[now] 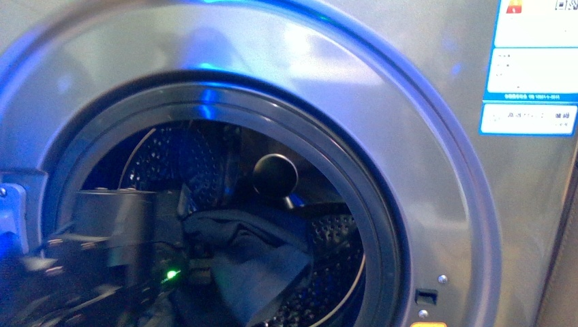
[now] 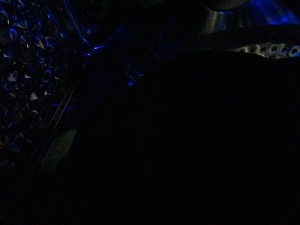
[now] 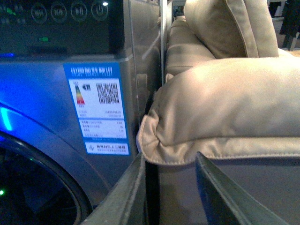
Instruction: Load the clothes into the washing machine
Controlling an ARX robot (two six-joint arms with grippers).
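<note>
While the left arm [image 1: 112, 231] reaches through the dark-rimmed porthole [image 1: 341, 160] of the washing machine [image 1: 436, 122], you see the clothes [image 1: 262, 262] lying as a dark grey-blue heap low in the perforated drum [image 1: 334, 272], inside the rim. The arm shows only as a blurred dark mass with a green light [image 1: 170, 275], and it overlaps the near edge of the fabric. The left wrist view is dark, so you cannot tell whether the left hand is spread or clamped on the cloth. The arm is probably that deep so the garment comes down inside the drum, not across the seal. The right hand [image 3: 174, 199] stands with its fingers [image 3: 133, 197] spread apart and nothing between them. It is held off by the machine's flank, where its camera takes in the energy label [image 3: 99, 108], the black control panel [image 3: 56, 23] and a beige sofa cushion [image 3: 225, 103] just beside the cabinet. It is likely held there to leave the porthole free for the other arm. Judge the load nearly complete. What remains appears to be release and a clean withdrawal, so watch for fabric dragging out with the hand or trailing over the rim.
</note>
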